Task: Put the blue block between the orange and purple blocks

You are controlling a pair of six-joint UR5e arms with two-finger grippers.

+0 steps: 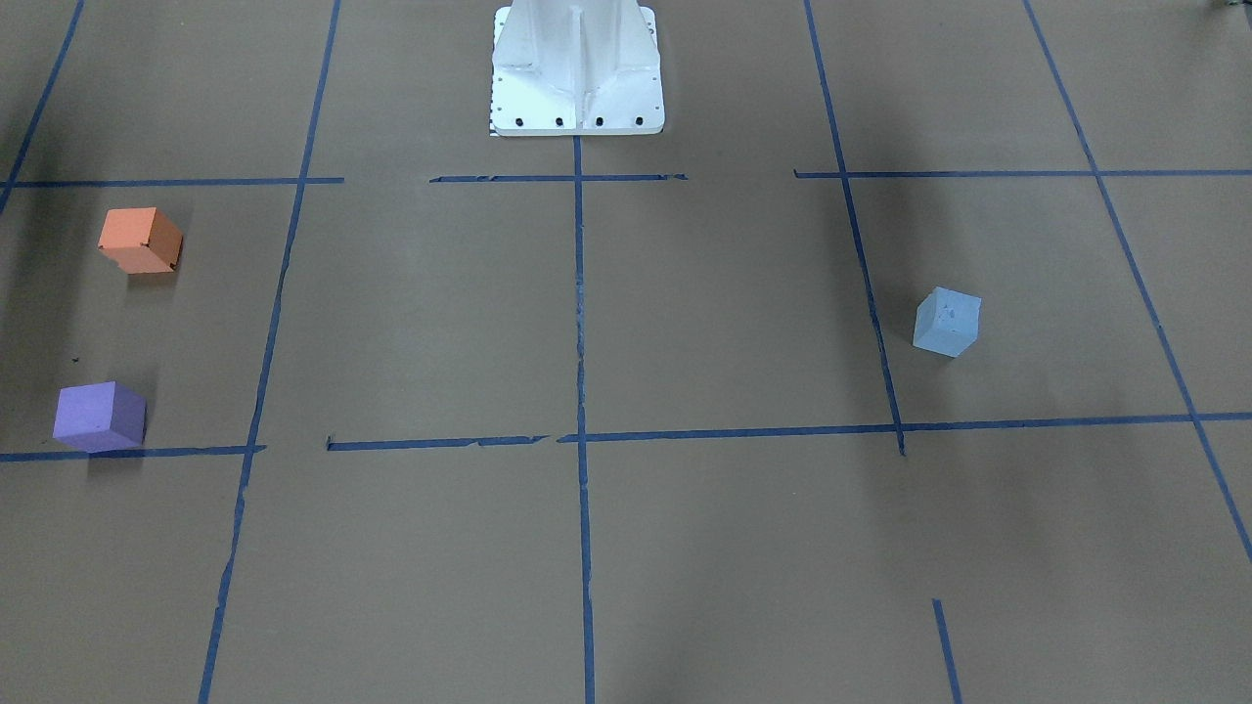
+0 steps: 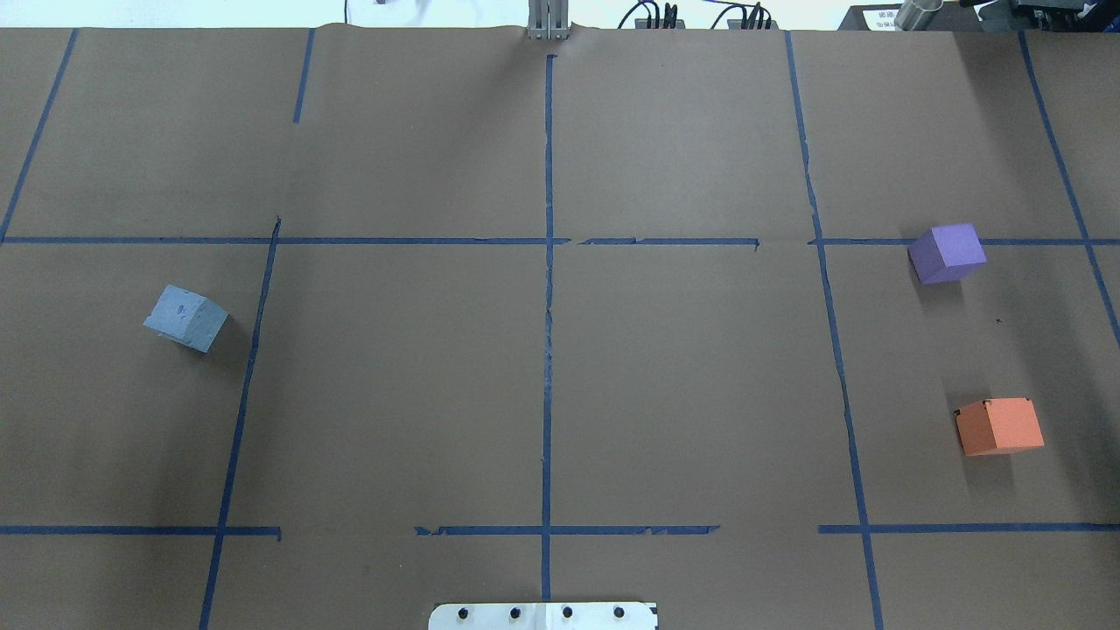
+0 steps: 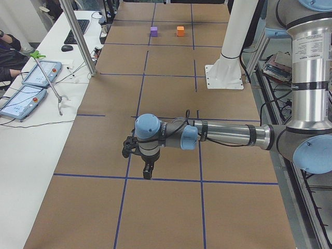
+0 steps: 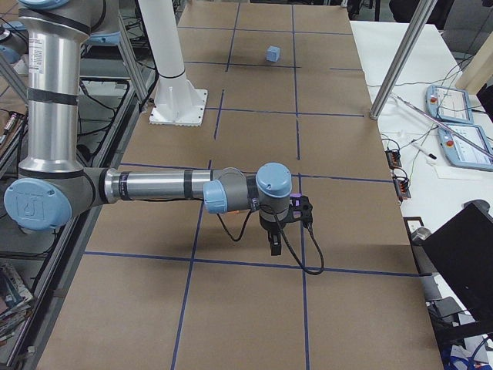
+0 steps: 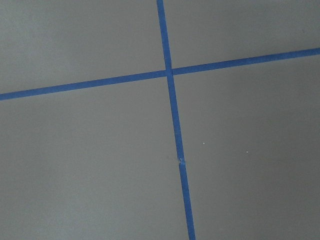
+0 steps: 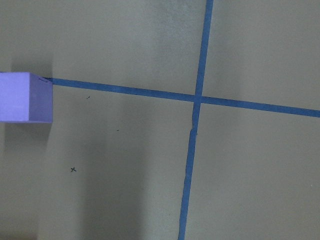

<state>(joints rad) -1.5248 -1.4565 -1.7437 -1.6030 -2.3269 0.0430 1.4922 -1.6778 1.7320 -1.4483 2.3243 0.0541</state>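
The blue block [image 2: 186, 318] lies on the table's left part, and shows in the front view [image 1: 947, 321] and far off in the right side view [image 4: 273, 53]. The purple block [image 2: 947, 253] and the orange block [image 2: 999, 426] lie apart on the right part, with bare paper between them. Both show in the front view, purple [image 1: 100, 416] and orange [image 1: 141, 240]. The purple block also shows at the left edge of the right wrist view [image 6: 25, 97]. My left gripper [image 3: 147, 170] and my right gripper [image 4: 275, 245] show only in the side views. I cannot tell whether they are open or shut.
Brown paper with a grid of blue tape lines [image 2: 548, 306] covers the table. The white robot base [image 1: 577, 73] stands at the middle of the near edge. Operator tablets [image 3: 31, 83] lie on a side table beyond the far edge.
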